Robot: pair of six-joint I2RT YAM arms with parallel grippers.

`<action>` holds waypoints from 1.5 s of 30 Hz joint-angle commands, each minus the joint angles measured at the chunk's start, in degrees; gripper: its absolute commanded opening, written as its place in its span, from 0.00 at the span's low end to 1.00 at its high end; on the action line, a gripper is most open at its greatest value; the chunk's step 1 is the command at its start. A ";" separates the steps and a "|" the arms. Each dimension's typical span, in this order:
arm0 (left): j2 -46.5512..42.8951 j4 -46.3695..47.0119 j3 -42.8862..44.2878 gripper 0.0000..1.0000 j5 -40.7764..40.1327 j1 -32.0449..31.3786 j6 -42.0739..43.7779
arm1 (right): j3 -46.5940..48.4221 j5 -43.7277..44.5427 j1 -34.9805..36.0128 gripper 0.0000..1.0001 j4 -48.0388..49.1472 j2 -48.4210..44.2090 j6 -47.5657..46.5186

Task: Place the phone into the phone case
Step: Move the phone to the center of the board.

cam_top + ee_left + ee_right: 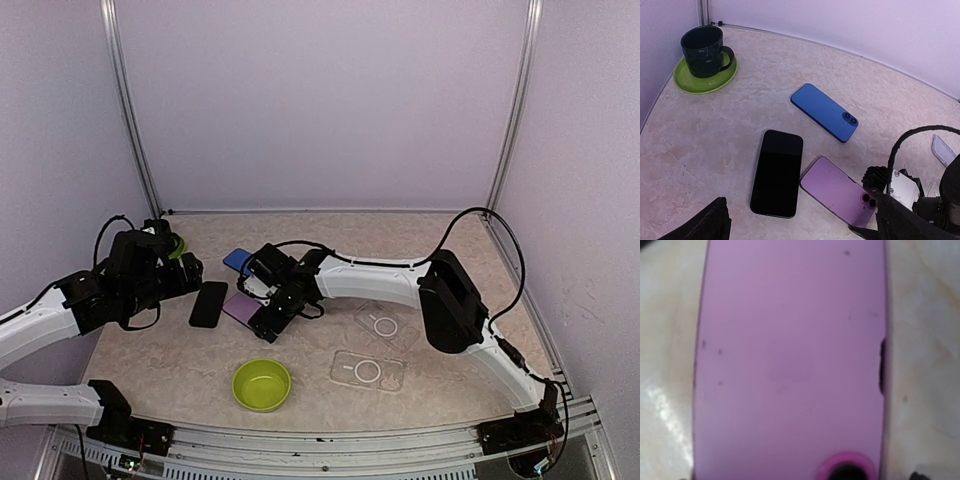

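- The pink phone [240, 307] lies flat on the counter [430, 240], back up with its camera lenses showing. It is just beside the right edge of the black phone [208, 303].
- The right tool [270, 312] hangs low over the camera end of the pink phone. Its wrist view shows little but the pink back, and the jaws stand wide apart, not pinching the phone.
- The left tool [190, 275] hovers left of the black phone, jaws spread wide with nothing between them.
- Two transparent cases lie on the counter to the right, well apart from the pink phone: the farther clear case [385, 325] and the nearer clear case [367, 371].
- The blue phone [237, 260] lies back up, behind the other two phones.
- A dark mug [705, 44] stands on a green saucer [705, 82] in the far left corner.
- A green bowl [262, 385] sits near the front edge.
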 commanded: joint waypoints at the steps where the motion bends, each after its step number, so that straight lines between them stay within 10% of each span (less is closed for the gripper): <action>1: -0.53 -0.79 0.55 0.99 -0.92 -0.45 0.44 | 0.53 2.05 0.91 0.91 -5.62 3.18 -1.73; 8: -0.70 -0.60 -0.18 0.99 -1.17 -0.45 0.33 | -0.67 -0.74 1.25 0.67 -5.71 3.22 -2.17; 22: 0.01 -1.57 1.81 0.99 -1.27 -0.37 3.52 | -16.75 -3.77 -2.12 0.65 -6.25 -10.38 -11.32; 45: 0.41 -2.42 2.05 0.99 -0.85 -0.38 4.67 | -9.07 -3.46 -2.97 0.88 -20.11 -5.26 -19.20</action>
